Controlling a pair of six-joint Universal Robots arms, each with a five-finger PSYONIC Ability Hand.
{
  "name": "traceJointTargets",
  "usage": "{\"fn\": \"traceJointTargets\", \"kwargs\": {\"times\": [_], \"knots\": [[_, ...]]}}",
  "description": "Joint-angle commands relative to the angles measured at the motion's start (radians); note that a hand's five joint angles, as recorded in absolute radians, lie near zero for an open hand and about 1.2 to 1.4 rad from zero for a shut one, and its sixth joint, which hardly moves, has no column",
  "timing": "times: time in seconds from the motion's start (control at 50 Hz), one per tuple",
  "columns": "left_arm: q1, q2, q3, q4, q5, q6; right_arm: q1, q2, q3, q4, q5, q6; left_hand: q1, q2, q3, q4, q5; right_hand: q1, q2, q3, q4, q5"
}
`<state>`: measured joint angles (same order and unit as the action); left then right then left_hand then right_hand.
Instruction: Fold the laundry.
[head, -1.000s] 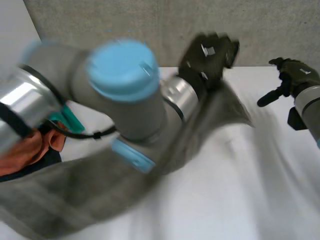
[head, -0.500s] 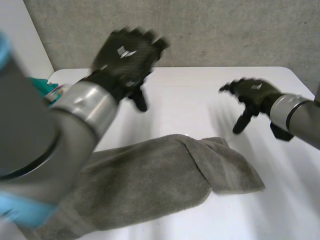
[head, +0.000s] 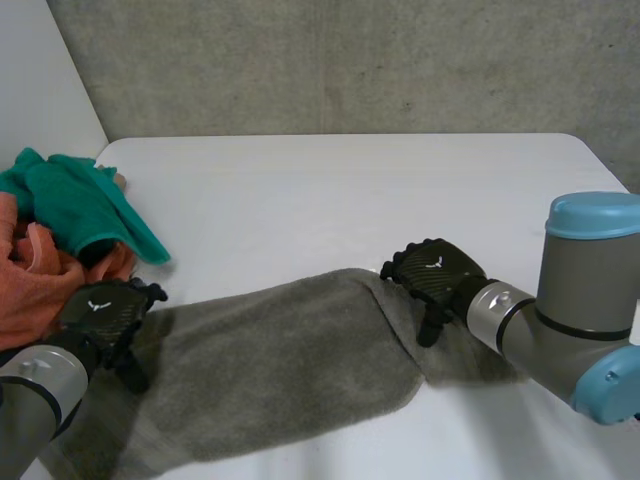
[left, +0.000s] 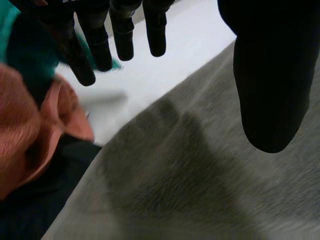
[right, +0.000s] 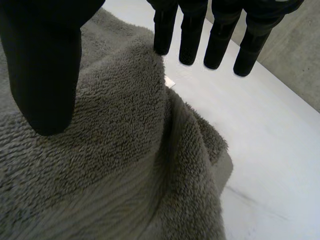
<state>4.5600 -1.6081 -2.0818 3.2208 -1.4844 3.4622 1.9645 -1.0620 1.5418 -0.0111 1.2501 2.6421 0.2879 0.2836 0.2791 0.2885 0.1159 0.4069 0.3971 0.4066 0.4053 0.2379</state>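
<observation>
A grey towel (head: 280, 360) lies stretched across the near part of the white table (head: 340, 190), its right end bunched into a fold. My left hand (head: 105, 315) is over the towel's left end, fingers straight and thumb apart; in the left wrist view the hand (left: 270, 75) hovers above the towel (left: 200, 175) and holds nothing. My right hand (head: 435, 275) is at the raised fold near the towel's right end. In the right wrist view that hand (right: 45, 65) is spread over the towel (right: 115, 150), fingers straight, thumb clear of the cloth.
A laundry pile sits at the table's left edge: a teal cloth (head: 80, 200) on top, an orange cloth (head: 30, 280) below, dark cloth under them. The orange cloth (left: 30, 130) lies close beside my left hand. A concrete wall (head: 350, 60) runs behind the table.
Both hands have dropped from above the table to the towel, the left to its left end, the right to its right fold. The towel, swung earlier, now lies flat.
</observation>
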Motion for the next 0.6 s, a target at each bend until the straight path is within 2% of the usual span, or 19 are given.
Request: {"fn": "traceJointTargets", "kwargs": {"times": [0.02, 0.14, 0.2, 0.22, 0.24, 0.3, 0.42, 0.6], "knots": [[0.048, -0.093, 0.015, 0.021, 0.006, 0.070, 0.008, 0.057, -0.032, -0.035, 0.006, 0.039, 0.055, 0.059, 0.064, 0.054, 0.052, 0.152, 0.162, 0.152, 0.154, 0.147], [0.053, -0.142, 0.029, 0.088, 0.010, 0.078, 0.010, 0.085, -0.039, -0.050, 0.006, 0.039, 0.184, 0.188, 0.192, 0.183, 0.181, 0.352, 0.361, 0.352, 0.353, 0.346], [0.037, -0.183, 0.051, 0.111, 0.021, 0.084, 0.005, 0.082, -0.039, -0.067, 0.009, 0.044, 0.669, 0.674, 0.678, 0.669, 0.667, 0.893, 0.903, 0.893, 0.895, 0.888], [0.033, -0.193, 0.058, 0.113, 0.029, 0.089, 0.004, 0.077, -0.039, -0.076, 0.011, 0.047, 0.895, 0.899, 0.904, 0.894, 0.892, 0.988, 0.998, 0.989, 0.990, 0.983], [0.024, -0.211, 0.075, 0.111, 0.036, 0.095, 0.001, 0.068, -0.039, -0.095, 0.017, 0.058, 1.106, 1.110, 1.115, 1.106, 1.104, 0.989, 0.999, 0.990, 0.991, 0.984], [0.004, -0.228, 0.115, 0.103, 0.047, 0.101, -0.013, 0.044, -0.040, -0.121, 0.023, 0.076, 1.108, 1.113, 1.117, 1.108, 1.106, 0.989, 0.999, 0.990, 0.991, 0.984], [-0.065, -0.242, 0.327, 0.102, 0.046, 0.084, -0.026, -0.007, -0.129, -0.147, 0.032, 0.073, 1.108, 1.113, 1.117, 1.108, 1.106, 0.989, 0.999, 0.990, 0.991, 0.984], [-0.156, -0.174, 0.771, 0.111, -0.028, -0.084, -0.065, -0.048, -0.362, -0.236, 0.083, 0.076, 1.108, 1.113, 1.117, 1.108, 1.106, 0.989, 0.999, 0.990, 0.991, 0.984]]}}
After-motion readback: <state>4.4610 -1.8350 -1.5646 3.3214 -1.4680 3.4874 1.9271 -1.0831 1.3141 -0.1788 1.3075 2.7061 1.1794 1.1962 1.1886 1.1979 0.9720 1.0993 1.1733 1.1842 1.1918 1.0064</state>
